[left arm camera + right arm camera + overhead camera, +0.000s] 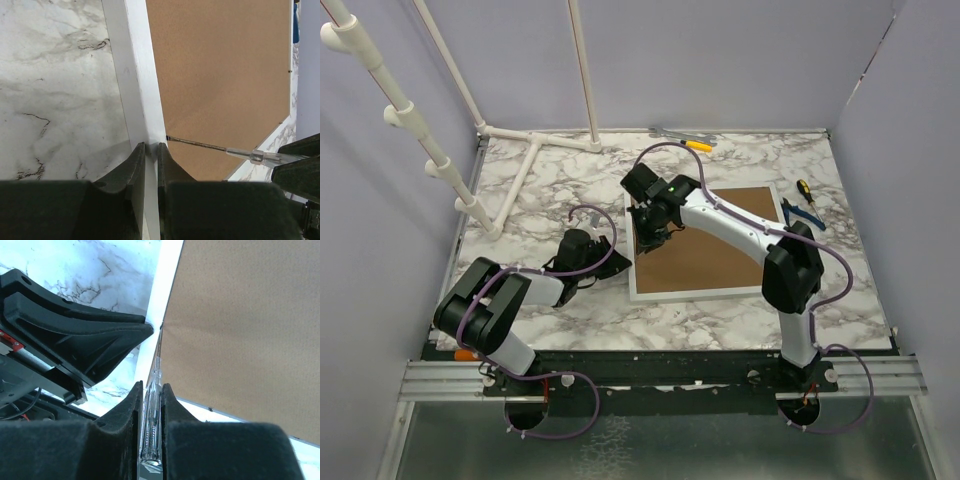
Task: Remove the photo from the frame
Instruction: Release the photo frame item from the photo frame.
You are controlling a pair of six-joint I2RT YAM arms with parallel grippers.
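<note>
Top external view, entry one: left arm, low and folded, elbow near its base, forearm running right across the marble surface (550, 200). Left tool (608, 250) meets the left rim of the frame (700, 294).

Entry two: right arm, raised from its base, arched over the frame, wrist pitched down. Right tool (650, 238) hangs above the left part of the brown backing board (705, 265).

Entry three: the frame lies flat, back upward, at centre-right of the surface. The photo is not visible in any view.

Entry four, loose items right of the frame: yellow-and-black screwdriver (803, 188) and blue-handled pliers (801, 214). A yellow-handled tool (692, 145) lies at the far edge.

Left wrist view adds what the overhead cannot resolve. The left tool is nearly closed, its fingertips against the frame's white rim. A clear-handled screwdriver (250, 155) enters from the right, its tip at the seam between rim and backing board.

Right wrist view adds that the right tool is clamped on that clear handle, shaft pointing forward to the seam. The left tool's black finger sits just beside the tip.
</note>
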